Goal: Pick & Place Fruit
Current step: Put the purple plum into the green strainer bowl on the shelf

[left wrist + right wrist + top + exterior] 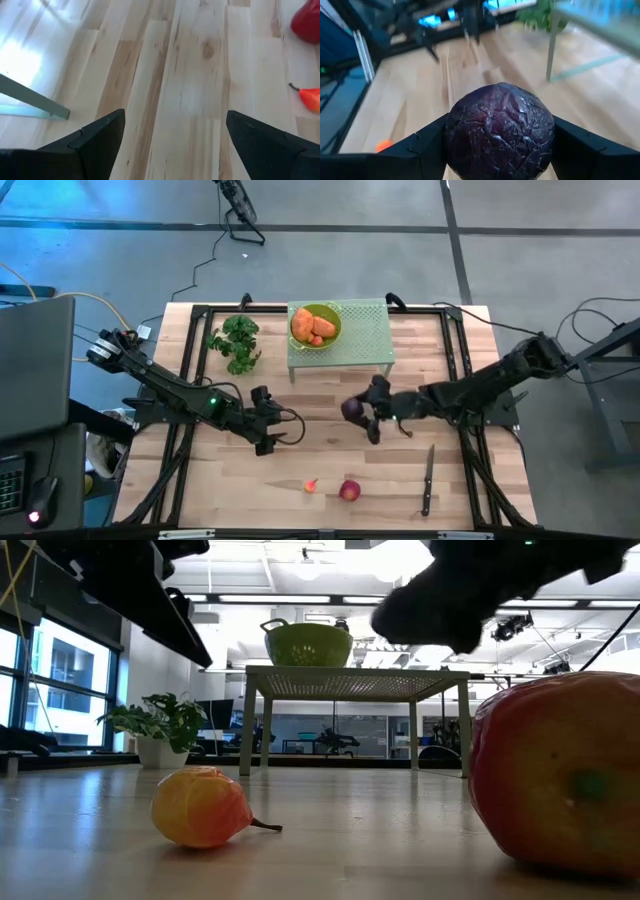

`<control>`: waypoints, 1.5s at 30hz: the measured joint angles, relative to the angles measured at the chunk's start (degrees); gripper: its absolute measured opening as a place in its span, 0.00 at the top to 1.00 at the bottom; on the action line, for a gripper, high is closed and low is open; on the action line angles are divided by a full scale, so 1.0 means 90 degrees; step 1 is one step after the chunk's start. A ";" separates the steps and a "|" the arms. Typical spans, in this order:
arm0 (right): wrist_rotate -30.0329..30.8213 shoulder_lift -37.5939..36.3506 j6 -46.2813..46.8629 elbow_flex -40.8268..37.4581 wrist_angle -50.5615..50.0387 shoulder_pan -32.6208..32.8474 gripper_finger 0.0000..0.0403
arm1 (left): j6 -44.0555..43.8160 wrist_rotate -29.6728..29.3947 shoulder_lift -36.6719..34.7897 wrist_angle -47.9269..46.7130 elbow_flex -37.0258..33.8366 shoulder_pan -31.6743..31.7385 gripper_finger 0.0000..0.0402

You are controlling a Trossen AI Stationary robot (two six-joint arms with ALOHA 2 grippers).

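Note:
My right gripper [360,412] is over the middle of the table, shut on a dark purple, wrinkled plum [500,131], also seen in the high view as the plum [351,409]. My left gripper [265,422] stands open left of centre, with only bare table between its fingers [100,140]. A red apple [349,490] and a small orange-red piece [311,485] lie on the table near the front edge. Several orange fruits [312,327] lie in a green bowl [330,313] on a green perforated stand [365,335]. My right gripper pinches the plum by its two opposite sides [455,137], one finger [422,145] on each side. The fingers come from the table's right, slanting a little downward. The plum is lifted clear of the table.
A leafy green plant [235,343] stands at the far left beside the stand. A black-handled knife [428,478] lies near the front right. In the low view the apple [560,775] and the orange-red piece [200,805] lie close to the camera.

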 joint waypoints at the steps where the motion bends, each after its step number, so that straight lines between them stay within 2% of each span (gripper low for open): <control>1: -0.0096 0.0000 -0.0077 0.0000 0.0157 -0.0115 0.33 | 0.0032 0.0000 0.0000 0.0013 0.0000 0.0000 0.15; 13: -0.0847 0.0000 -0.0703 0.0000 0.1628 -0.1263 0.33 | 0.0337 0.0029 0.0002 0.0339 -0.0005 0.0010 0.15; 28: -0.1136 0.0002 -0.1023 0.0000 0.3140 -0.2449 0.33 | 0.0603 0.0043 0.0002 0.0621 -0.0005 0.0010 0.15; 37: -0.1307 0.0007 -0.1320 0.0521 0.3016 -0.3000 0.33 | 0.0623 0.0049 0.0002 0.0621 -0.0005 0.0010 0.15; 45: -0.1602 0.0095 -0.1320 0.1284 0.1958 -0.3555 0.33 | 0.0603 0.0340 0.0005 0.0619 -0.0005 0.0010 0.15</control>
